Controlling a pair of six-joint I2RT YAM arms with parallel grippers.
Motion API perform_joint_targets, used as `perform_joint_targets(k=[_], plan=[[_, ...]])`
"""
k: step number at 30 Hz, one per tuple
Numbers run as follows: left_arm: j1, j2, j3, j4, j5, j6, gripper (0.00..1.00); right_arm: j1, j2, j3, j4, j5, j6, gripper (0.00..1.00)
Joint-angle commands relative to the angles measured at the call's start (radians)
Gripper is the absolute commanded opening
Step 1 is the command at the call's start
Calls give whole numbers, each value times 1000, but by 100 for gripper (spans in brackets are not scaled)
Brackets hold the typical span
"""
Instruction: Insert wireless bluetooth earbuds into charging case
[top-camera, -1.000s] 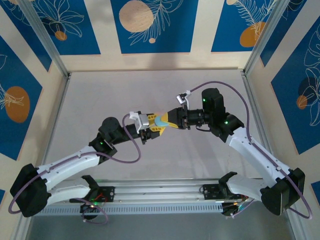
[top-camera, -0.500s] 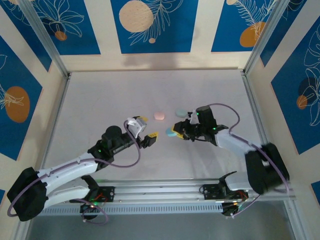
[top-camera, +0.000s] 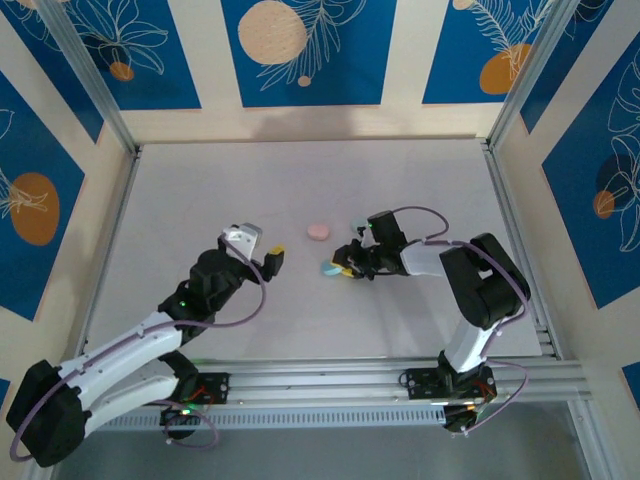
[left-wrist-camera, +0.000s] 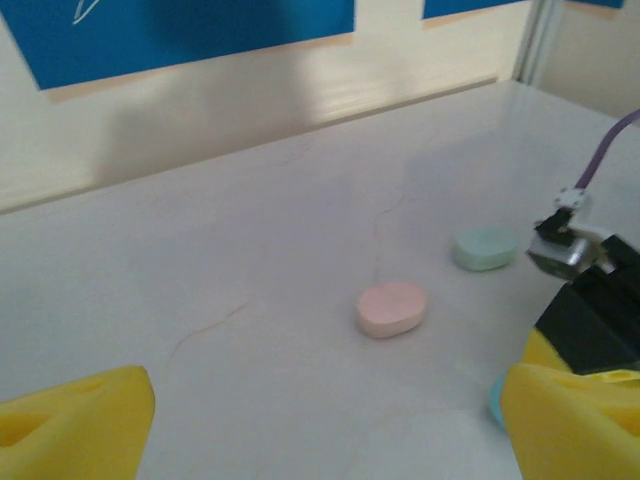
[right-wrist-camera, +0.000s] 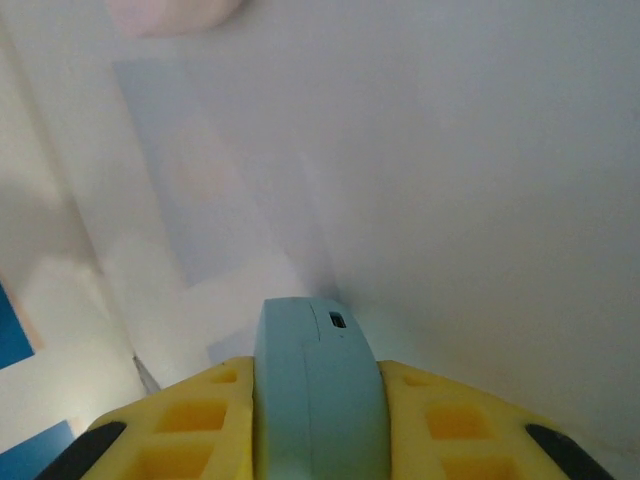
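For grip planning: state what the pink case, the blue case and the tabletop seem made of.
The pink case looks like moulded plastic, matte: soft even shading, rounded edges. The blue case looks like hard plastic, satin: a crisp seam and a small port opening. The tabletop is a smooth pale sheet, perhaps laminate, faintly glossy with dim reflections.

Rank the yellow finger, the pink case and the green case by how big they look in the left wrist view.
1. yellow finger, largest, though nearest the camera.
2. pink case.
3. green case, barely smaller and farther off, so those two may match.
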Motion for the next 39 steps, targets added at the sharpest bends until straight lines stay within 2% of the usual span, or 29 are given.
perform_joint_targets(k=[1,3,6,8,10,13,16,18,19,21,23,26,30,33,36,37,39], plan=[[37,-27,-1,-75,-18,-20,89,2,2,49,-113,46,-78,27],[55,-32,6,-104,-22,-19,89,-2,-19,64,-200,90,-114,43],[88,-42,14,-144,-52,-12,91,-16,-81,78,-333,169,-157,54],[119,-52,18,-167,-74,-6,98,-31,-148,80,-411,232,-186,59],[159,-55,24,-191,-97,3,100,-51,-232,88,-488,317,-224,62],[237,-36,33,-211,-135,36,100,-91,-377,105,-603,553,-288,64],[335,14,30,-193,-173,66,100,-118,-518,39,-519,835,-469,67],[395,63,17,-153,-182,90,100,-144,-580,-75,-323,971,-638,74],[423,93,11,-132,-167,94,100,-167,-592,-135,-214,980,-717,75],[468,157,0,-72,-146,60,100,-221,-593,-231,-17,920,-841,75],[491,217,-29,45,-90,60,100,-307,-542,-300,135,770,-874,75],[497,344,-61,236,-76,96,100,-380,-445,-304,233,670,-866,75],[527,451,-93,449,2,96,100,-408,-390,-360,511,510,-927,75],[560,529,-114,626,68,115,99,-434,-353,-383,602,376,-919,75],[602,660,-159,798,144,85,100,-429,-219,-463,882,330,-942,75],[607,711,-172,918,155,93,100,-414,-192,-463,920,355,-947,76],[617,645,-130,738,136,65,100,-406,-233,-395,726,437,-926,77]])
